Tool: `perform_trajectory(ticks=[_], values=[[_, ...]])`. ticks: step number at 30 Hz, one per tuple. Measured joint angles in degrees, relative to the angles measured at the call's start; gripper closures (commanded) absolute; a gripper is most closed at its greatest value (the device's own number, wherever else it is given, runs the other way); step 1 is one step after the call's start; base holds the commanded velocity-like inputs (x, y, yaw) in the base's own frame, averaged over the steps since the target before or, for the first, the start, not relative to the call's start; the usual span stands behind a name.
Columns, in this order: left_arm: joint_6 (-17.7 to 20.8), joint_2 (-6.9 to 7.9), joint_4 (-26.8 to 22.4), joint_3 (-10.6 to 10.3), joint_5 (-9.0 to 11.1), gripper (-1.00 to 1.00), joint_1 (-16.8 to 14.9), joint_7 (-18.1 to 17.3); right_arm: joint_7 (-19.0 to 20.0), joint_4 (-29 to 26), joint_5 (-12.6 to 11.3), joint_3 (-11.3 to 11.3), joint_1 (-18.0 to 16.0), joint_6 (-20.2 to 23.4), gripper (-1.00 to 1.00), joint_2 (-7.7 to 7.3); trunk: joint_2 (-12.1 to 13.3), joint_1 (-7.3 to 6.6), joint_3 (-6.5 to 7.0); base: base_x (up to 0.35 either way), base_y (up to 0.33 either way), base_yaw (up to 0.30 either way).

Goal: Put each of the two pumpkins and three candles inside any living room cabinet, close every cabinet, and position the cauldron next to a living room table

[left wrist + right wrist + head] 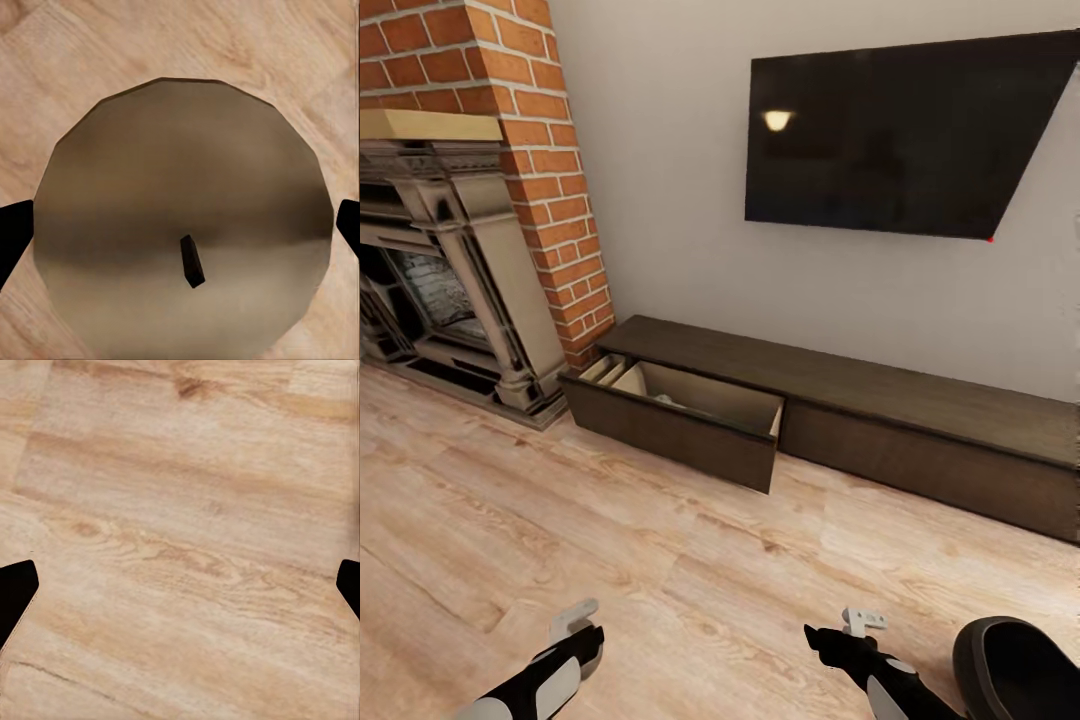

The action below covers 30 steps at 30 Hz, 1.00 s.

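An olive-beige candle [180,225] with a paler flat top and a short dark wick shows against the wooden floor. My left gripper [184,225] is directly over it, one dark fingertip [13,232] at each side of the candle's rim; I cannot tell whether they touch. In the head view the left gripper [575,625] is low at the left and the candle is hidden under it. My right gripper [850,625] is open over bare floor. The black cauldron [1015,665] sits beside my right arm. The dark-brown cabinet [880,385] stands against the wall, its left drawer [680,425] pulled open.
A brick fireplace [450,250] with a grey surround fills the left wall. A black TV [900,130] hangs above the cabinet. Something pale [665,400] lies in the open drawer; I cannot tell what it is. Wooden floor [660,540] stretches between me and the cabinet.
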Motion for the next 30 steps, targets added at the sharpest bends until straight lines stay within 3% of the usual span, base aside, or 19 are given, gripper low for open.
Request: perform_trajectory(ticks=[6, 30], values=[[0.1, 0.04, 0.0, 0.0, 0.0, 1.00, 0.0, 0.0, 0.0, 0.0, 0.0, 0.0, 0.0, 0.0, -1.00, 0.00, 0.0, 0.00, 0.00, 0.297, 0.146, -0.230], [0.1, 0.02, 0.0, 0.0, 0.0, 1.00, 0.0, 0.0, 0.5, 0.0, -0.1, -0.1, 0.0, -1.3, -1.00, 0.00, 0.0, 0.00, 0.14, 0.297, 0.198, -0.039]])
